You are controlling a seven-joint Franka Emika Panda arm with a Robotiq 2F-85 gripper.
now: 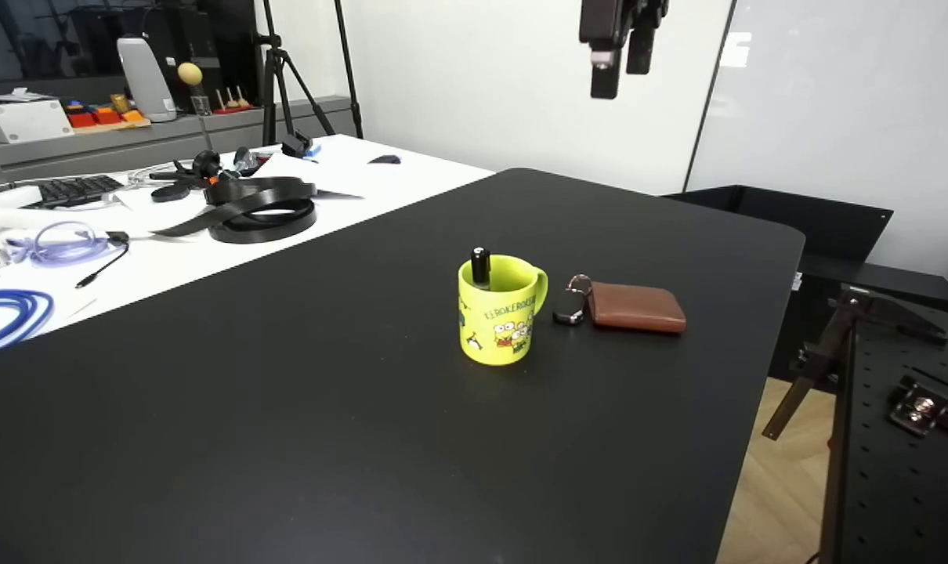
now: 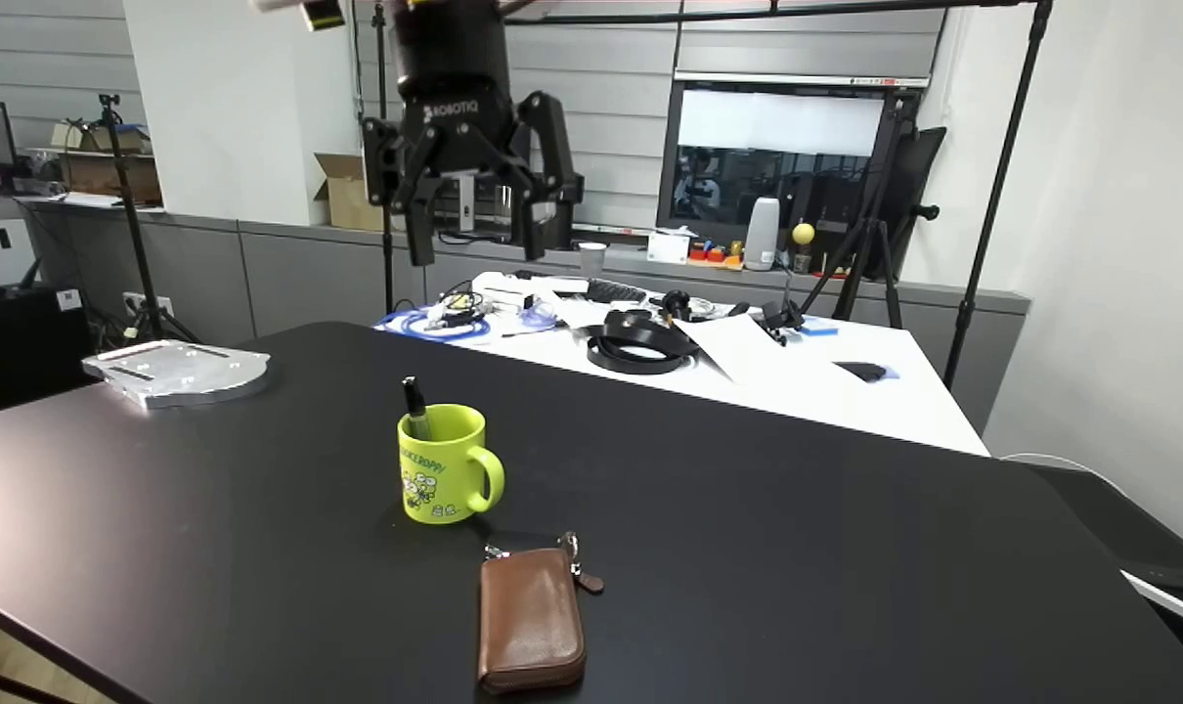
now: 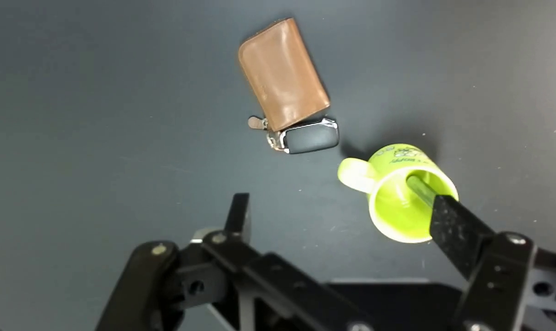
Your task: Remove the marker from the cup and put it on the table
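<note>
The yellow-green mug [image 1: 496, 323] carries dark lettering, with cartoon frogs at its six o'clock. The marker [image 2: 416, 401] has a black top and paler barrel; the zip wallet [image 2: 531, 621] is brown, the desk [image 1: 247, 407] and claw [image 2: 476, 261] black.

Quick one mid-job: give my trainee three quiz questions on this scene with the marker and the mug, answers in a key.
1. True or false: the marker pokes up above the rim of the mug.
2. Choose one. The gripper is: A) shut on the marker; B) open and empty; C) shut on the mug.
3. On the black table, the key fob lies between the mug and what?

Key: 1. True. 2. B. 3. The brown wallet.
</note>
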